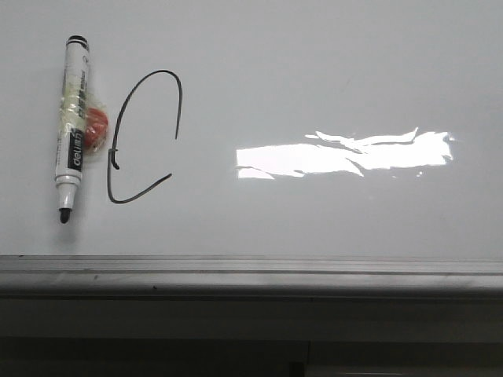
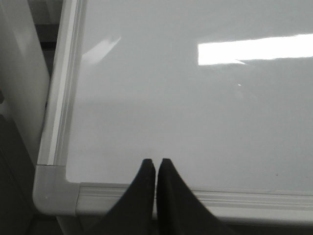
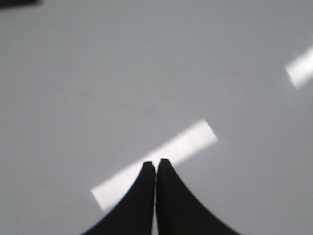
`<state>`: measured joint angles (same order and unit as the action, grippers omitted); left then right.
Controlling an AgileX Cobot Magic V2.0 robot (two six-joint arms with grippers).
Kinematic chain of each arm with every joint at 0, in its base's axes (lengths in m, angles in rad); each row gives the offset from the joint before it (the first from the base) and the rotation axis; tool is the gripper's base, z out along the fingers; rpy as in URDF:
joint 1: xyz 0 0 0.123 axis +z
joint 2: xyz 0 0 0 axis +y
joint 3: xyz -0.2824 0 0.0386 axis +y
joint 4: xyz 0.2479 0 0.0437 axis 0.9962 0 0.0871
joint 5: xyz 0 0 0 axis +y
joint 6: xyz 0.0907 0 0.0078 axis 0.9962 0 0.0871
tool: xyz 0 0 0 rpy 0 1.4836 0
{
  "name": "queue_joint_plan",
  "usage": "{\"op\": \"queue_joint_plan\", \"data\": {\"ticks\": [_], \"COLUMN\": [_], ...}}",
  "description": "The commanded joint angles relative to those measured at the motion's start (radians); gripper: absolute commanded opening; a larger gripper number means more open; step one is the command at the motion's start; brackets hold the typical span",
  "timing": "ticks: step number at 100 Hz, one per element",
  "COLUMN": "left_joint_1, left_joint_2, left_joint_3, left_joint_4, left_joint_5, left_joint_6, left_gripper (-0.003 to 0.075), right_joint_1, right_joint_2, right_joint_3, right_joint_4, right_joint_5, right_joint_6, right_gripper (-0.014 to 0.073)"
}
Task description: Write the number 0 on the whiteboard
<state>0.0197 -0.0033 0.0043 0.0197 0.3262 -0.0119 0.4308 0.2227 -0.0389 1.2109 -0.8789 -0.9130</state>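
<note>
The whiteboard [image 1: 314,78] fills the front view, pale and glossy. On its left part is the number 0 [image 1: 118,145], a thin dark tall loop left unclosed on its right side. A white marker [image 1: 72,126] with a black tip and a red lump taped to it lies flat just left of the loop. No gripper shows in the front view. My left gripper [image 2: 155,160] is shut and empty over the whiteboard [image 2: 171,107] near a corner. My right gripper [image 3: 156,161] is shut and empty above bare board [image 3: 98,73].
A grey metal rail [image 1: 251,275] runs along the board's near edge. A bright glare patch [image 1: 346,153] lies right of the loop. The left wrist view shows the frame corner [image 2: 51,188] and side rail [image 2: 63,83].
</note>
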Motion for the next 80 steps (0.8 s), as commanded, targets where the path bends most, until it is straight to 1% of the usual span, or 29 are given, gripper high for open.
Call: {"op": "queue_joint_plan", "data": {"ticks": [1,5,11,15,18,22,25,26,27,30,31,32,36,37,39,40,45,49,57,72,75,80], "left_joint_1": [0.001,0.001,0.001,0.001,0.001,0.001,0.001,0.001,0.001,0.001,0.001,0.001,0.001,0.001,0.001,0.001,0.001,0.001,0.001,0.001,0.001,0.001], "left_joint_2": [-0.029,-0.029,-0.029,-0.029,-0.029,-0.029,-0.029,-0.029,-0.029,-0.029,-0.029,-0.029,-0.029,-0.029,-0.029,-0.029,-0.029,-0.029,-0.029,-0.029,-0.029,-0.029], "left_joint_3": [0.032,0.032,0.032,0.032,0.032,0.032,0.032,0.032,0.032,0.032,0.032,0.032,0.032,0.032,0.032,0.032,0.032,0.032,0.032,0.032,0.032,0.032], "left_joint_4": [-0.011,-0.011,-0.011,-0.011,-0.011,-0.011,-0.011,-0.011,-0.011,-0.011,-0.011,-0.011,-0.011,-0.011,-0.011,-0.011,-0.011,-0.011,-0.011,-0.011,-0.011,-0.011], "left_joint_5": [-0.056,-0.056,-0.056,-0.056,-0.056,-0.056,-0.056,-0.056,-0.056,-0.056,-0.056,-0.056,-0.056,-0.056,-0.056,-0.056,-0.056,-0.056,-0.056,-0.056,-0.056,-0.056], "left_joint_6": [-0.001,-0.001,-0.001,-0.001,-0.001,-0.001,-0.001,-0.001,-0.001,-0.001,-0.001,-0.001,-0.001,-0.001,-0.001,-0.001,-0.001,-0.001,-0.001,-0.001,-0.001,-0.001], "left_gripper": [-0.002,-0.002,-0.002,-0.002,-0.002,-0.002,-0.002,-0.002,-0.002,-0.002,-0.002,-0.002,-0.002,-0.002,-0.002,-0.002,-0.002,-0.002,-0.002,-0.002,-0.002,-0.002], "right_joint_1": [-0.01,-0.021,-0.052,-0.073,-0.093,-0.131,-0.16,-0.176,-0.184,-0.217,-0.234,-0.243,-0.295,-0.303,-0.328,-0.336,-0.388,-0.414,-0.458,-0.47,-0.47,-0.47], "right_joint_2": [-0.037,-0.07,-0.116,-0.14,-0.152,-0.178,-0.191,-0.198,-0.201,-0.215,-0.225,-0.225,-0.252,-0.252,-0.255,-0.252,-0.253,-0.253,-0.253,-0.253,-0.253,-0.253], "right_joint_3": [0.003,0.017,0.04,0.061,0.065,0.062,0.062,0.062,0.062,0.062,0.062,0.062,0.062,0.062,0.062,0.062,0.062,0.062,0.062,0.062,0.062,0.062], "right_joint_4": [-0.423,-0.547,-0.684,-0.758,-0.789,-0.838,-0.896,-0.93,-0.947,-1.013,-1.065,-1.065,-1.198,-1.198,-1.255,-1.29,-1.381,-1.395,-1.394,-1.434,-1.434,-1.439], "right_joint_5": [0.068,0.084,0.112,0.114,0.131,0.226,0.275,0.306,0.322,0.39,0.423,0.441,0.551,0.571,0.623,0.638,0.77,0.844,0.973,1.164,1.192,1.189], "right_joint_6": [0.148,0.261,0.406,0.477,0.506,0.54,0.572,0.612,0.612,0.695,0.735,0.735,0.889,0.913,0.954,0.997,1.126,1.159,1.159,1.157,1.157,1.153], "right_gripper": [-0.005,-0.005,-0.005,-0.005,-0.005,-0.005,-0.005,-0.005,-0.005,-0.005,-0.005,-0.005,-0.005,-0.005,-0.005,-0.005,-0.005,-0.005,-0.005,-0.005,-0.005,-0.005]}}
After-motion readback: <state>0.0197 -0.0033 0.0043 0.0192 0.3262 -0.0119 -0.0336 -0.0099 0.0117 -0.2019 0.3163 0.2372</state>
